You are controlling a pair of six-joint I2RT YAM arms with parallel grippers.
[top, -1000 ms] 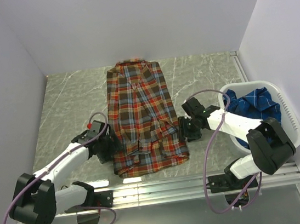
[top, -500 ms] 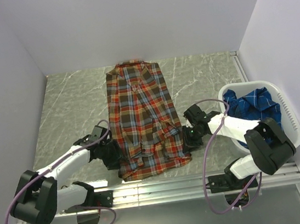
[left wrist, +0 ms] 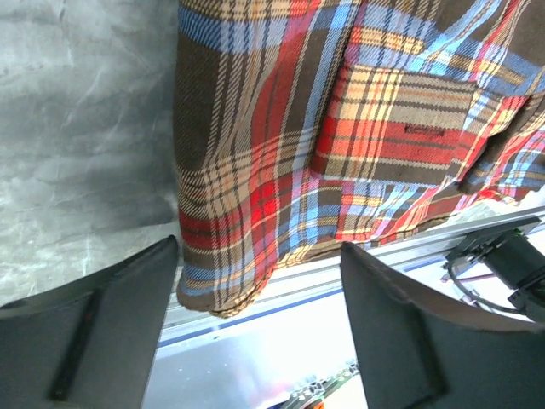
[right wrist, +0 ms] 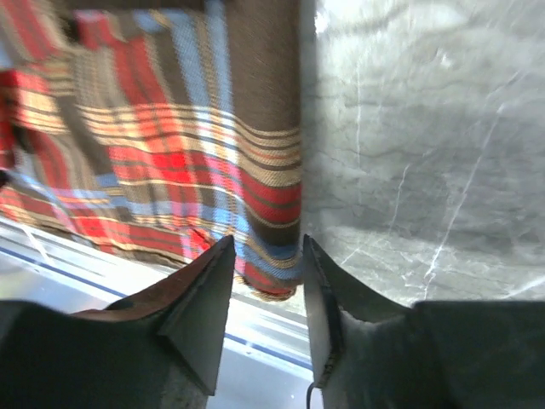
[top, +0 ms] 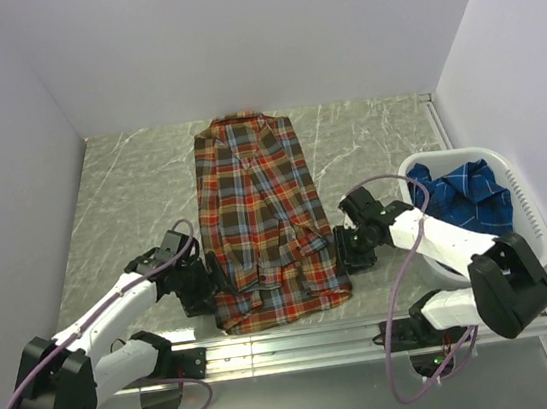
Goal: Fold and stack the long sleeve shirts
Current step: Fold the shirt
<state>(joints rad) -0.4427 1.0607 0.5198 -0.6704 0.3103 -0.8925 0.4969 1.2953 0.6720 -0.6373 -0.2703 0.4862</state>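
Note:
The red-orange plaid shirt (top: pixel 260 216) lies flat lengthwise on the table's middle, collar at the far end and hem at the near edge. My left gripper (top: pixel 213 279) is open at the shirt's near left corner. In the left wrist view the shirt (left wrist: pixel 341 128) has its hem corner between the wide-apart fingers of my left gripper (left wrist: pixel 260 249). My right gripper (top: pixel 345 251) is at the near right corner. In the right wrist view its fingers stand apart around my right gripper's midpoint (right wrist: pixel 266 249), with the shirt's corner (right wrist: pixel 255 204) just beyond them. The blue plaid shirt (top: pixel 465 191) lies bunched in the basket.
The white plastic basket (top: pixel 528 221) stands at the right edge of the grey marble table (top: pixel 132 203). An aluminium rail (top: pixel 371 333) runs along the near edge, and the shirt hem reaches it. White walls close in the left, back and right.
Both grippers have moved towards the near edge along the red shirt's sides. The shirt has slid a little nearer, its hem now reaching the front rail.

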